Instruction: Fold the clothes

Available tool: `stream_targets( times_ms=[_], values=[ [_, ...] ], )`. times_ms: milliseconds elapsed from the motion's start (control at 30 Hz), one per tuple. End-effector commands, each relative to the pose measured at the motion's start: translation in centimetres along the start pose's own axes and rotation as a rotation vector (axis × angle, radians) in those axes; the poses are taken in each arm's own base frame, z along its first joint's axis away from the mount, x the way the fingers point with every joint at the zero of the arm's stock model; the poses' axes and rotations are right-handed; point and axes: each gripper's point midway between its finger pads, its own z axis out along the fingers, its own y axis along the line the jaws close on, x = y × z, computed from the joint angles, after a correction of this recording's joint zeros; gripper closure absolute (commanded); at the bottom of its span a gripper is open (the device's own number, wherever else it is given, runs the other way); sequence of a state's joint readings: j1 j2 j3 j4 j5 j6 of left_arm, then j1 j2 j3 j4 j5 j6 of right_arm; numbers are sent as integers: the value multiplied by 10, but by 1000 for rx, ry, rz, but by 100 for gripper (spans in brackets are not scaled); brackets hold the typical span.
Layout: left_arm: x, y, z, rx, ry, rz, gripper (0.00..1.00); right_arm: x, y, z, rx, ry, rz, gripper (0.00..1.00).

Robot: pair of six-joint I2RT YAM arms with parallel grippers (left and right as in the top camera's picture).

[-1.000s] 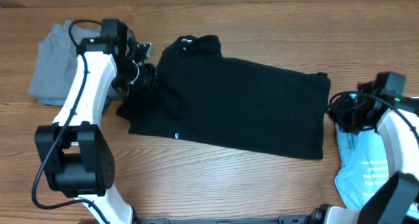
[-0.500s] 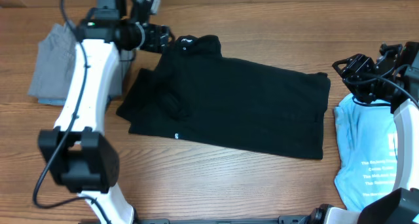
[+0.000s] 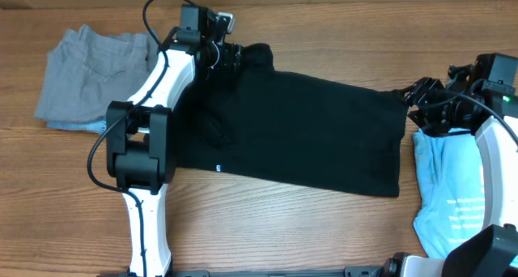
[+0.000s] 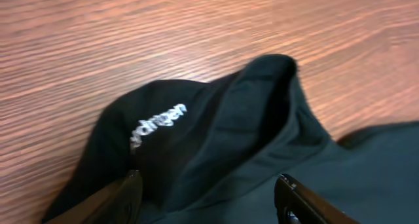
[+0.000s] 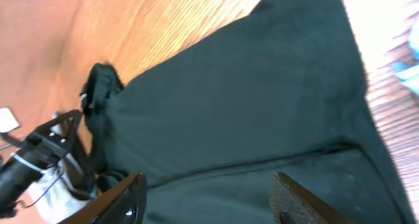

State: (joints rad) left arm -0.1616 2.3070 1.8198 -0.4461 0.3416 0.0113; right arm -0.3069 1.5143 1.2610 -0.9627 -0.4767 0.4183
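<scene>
Large black fabric shirt [image 3: 299, 131] lies flat across the centre of the frame, its sides apparently turned in to form a long band; the crosswise fold appears outstanding. Left gripper [image 3: 224, 57] hovers over the collar [image 4: 262, 99] at upper centre, jaws apart, nothing clamped. Right gripper [image 3: 418, 107] sits at the shirt's right edge, jaws apart. Grey garment [image 3: 89, 78], upper left, and light-blue printed tee [image 3: 449, 188], lower right, look loosely laid, judged unfinished

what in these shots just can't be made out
- Overhead: the light-blue tee has its right side hidden by the right arm; its print is too small to read.
- Overhead: the white mark on the black shirt is too small to read.
- Left wrist: the collar lettering is blurred, and its start is lost in a fold.
</scene>
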Motion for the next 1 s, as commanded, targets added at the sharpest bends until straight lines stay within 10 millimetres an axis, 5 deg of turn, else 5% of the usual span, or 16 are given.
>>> stream_targets(
  times_ms=[0,300,600,700,900,967],
  values=[
    [3,15,7,-63,4,-23,32,-6,-4,-1,39,-30,-12,36],
    [16,19,18,-63,36,-30,44,-6,-5,-1,47,-30,-10,36],
    [14,23,17,-67,31,-35,87,-5,-10,-2,73,-30,-4,37],
    [11,27,10,-72,36,-50,96,-12,-22,-3,140,-70,-6,37],
    [-21,31,-27,-87,13,-64,96,-42,-32,-9,225,-210,-36,36],
    [-34,31,-43,-94,0,-59,96,-56,-32,-12,238,-271,-50,29]
  ],
)
